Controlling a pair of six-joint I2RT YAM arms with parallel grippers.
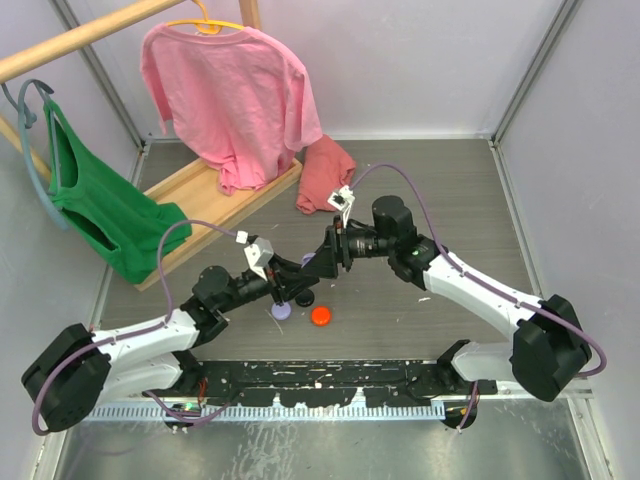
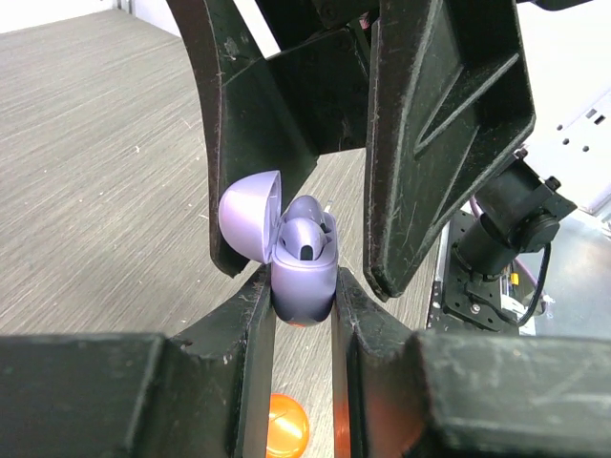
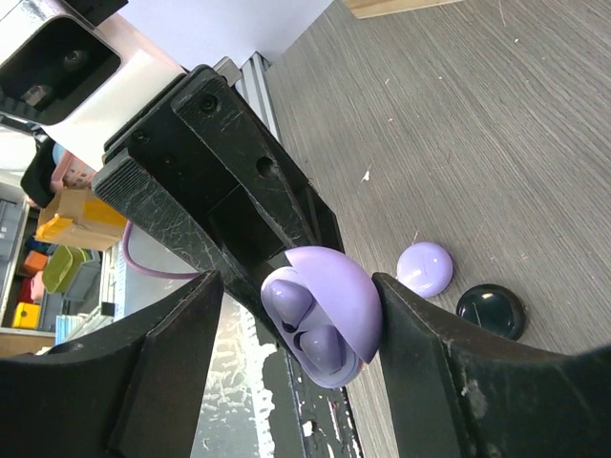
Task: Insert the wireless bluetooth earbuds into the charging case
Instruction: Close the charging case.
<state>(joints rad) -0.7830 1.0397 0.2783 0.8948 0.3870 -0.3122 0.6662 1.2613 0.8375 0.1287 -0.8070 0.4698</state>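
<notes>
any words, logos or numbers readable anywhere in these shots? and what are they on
No readable text in any view.
Lavender charging case: no logo or print shows.
Pink shirt and green top: plain.
Lavender puck and black puck: no marking visible.
Coloured boxes far behind: too blurred to read.

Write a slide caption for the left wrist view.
Left pincer clamps the open lavender charging case, an earbud seated inside; right pincer straddles it.
</notes>
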